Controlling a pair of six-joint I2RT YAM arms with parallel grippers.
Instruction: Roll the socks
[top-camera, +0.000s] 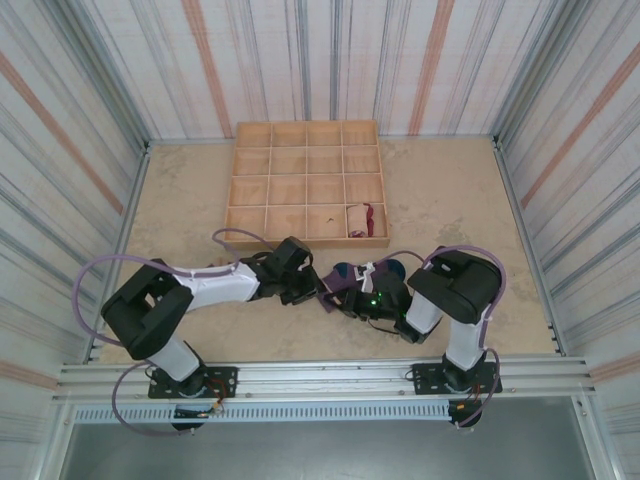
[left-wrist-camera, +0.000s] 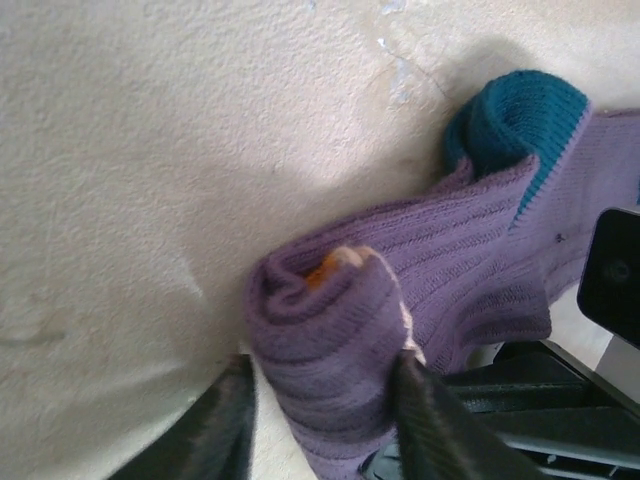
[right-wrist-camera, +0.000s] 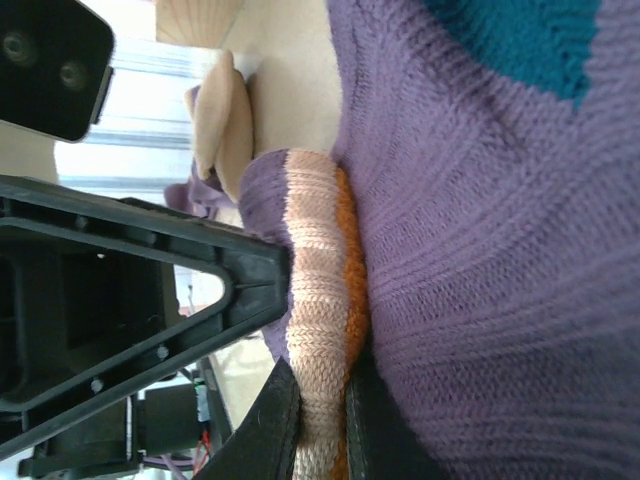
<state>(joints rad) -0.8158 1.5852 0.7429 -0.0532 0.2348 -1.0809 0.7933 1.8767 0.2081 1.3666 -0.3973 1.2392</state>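
A purple sock (top-camera: 352, 282) with a teal toe (left-wrist-camera: 520, 115) lies on the table between both grippers, just in front of the tray. One end is rolled into a thick coil (left-wrist-camera: 330, 330) with a bit of orange at its centre. My left gripper (left-wrist-camera: 320, 415) is closing on that coil, one finger on each side of it. My right gripper (right-wrist-camera: 322, 400) is shut on the tan and orange cuff (right-wrist-camera: 320, 300) of the same sock. A cream sock with a maroon toe (top-camera: 358, 220) sits rolled in a front compartment of the tray.
The wooden tray (top-camera: 305, 150) with several compartments stands at the back centre. A tan piece of fabric (right-wrist-camera: 222, 120) lies just beyond the cuff. The left gripper's black body (right-wrist-camera: 120, 300) is close beside my right fingers. Striped walls enclose the table.
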